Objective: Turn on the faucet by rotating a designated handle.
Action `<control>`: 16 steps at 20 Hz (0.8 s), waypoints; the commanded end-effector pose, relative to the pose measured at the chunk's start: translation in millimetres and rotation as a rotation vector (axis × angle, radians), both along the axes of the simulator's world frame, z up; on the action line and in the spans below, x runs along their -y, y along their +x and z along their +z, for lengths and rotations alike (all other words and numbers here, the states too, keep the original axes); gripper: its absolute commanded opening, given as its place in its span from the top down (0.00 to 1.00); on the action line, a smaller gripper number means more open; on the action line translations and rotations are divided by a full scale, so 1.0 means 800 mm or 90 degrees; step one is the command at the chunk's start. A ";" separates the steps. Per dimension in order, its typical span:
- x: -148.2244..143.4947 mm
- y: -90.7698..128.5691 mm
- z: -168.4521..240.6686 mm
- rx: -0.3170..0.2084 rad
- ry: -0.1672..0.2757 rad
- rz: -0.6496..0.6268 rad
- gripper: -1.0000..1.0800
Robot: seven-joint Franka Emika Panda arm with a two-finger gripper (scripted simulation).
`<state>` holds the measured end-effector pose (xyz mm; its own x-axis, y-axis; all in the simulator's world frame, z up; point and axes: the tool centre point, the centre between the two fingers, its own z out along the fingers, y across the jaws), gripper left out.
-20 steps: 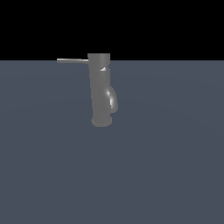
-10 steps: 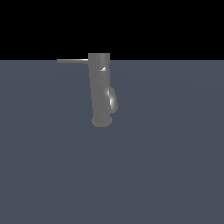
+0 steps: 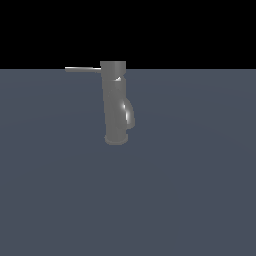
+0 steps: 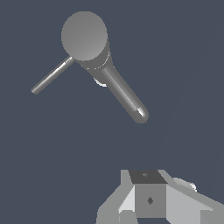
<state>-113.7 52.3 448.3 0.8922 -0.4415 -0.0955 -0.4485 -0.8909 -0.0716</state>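
in the exterior view no part of the arm shows. in the wrist view the pincer (image 4: 151,210) appears only as a pale grey and white blocky housing at the picture's edge, looking down on the scene from above. its fingertips are cut off by the frame, so i cannot tell whether it is released or clenched. it hangs well apart from the faucet (image 3: 116,105) and touches nothing that can be seen.

the worktop (image 3: 190,190) is a flat, plain slate-blue plane with no markings or texture, running back to a straight horizon in the exterior view. above that line the background (image 3: 200,30) is solid black.

the faucet stands upright near the middle of the worktop, toward its far part in the exterior view. its body is a dull grey metallic cylinder with a slightly flared round base. a short curved spout (image 3: 129,114) bulges from the side facing the exterior view's right and catches a bright sheen. from above, in the wrist view, the faucet (image 4: 85,37) shows a flat round top, and the spout (image 4: 127,96) reads as a smooth rounded tube.

the handle (image 3: 82,69) is a thin, straight grey bar projecting level from the top of the cylinder toward the exterior view's left, much slimmer than the body. in the wrist view the handle (image 4: 51,76) juts from just under the round cap, roughly at a right angle to the spout.
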 end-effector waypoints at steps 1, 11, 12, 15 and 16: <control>-0.009 0.020 -0.008 -0.005 0.002 -0.039 1.00; -0.045 0.097 -0.051 -0.025 -0.004 -0.195 1.00; -0.049 0.105 -0.056 -0.026 -0.006 -0.210 1.00; -0.062 0.126 -0.072 -0.029 -0.012 -0.257 1.00; -0.066 0.133 -0.077 -0.030 -0.014 -0.272 1.00</control>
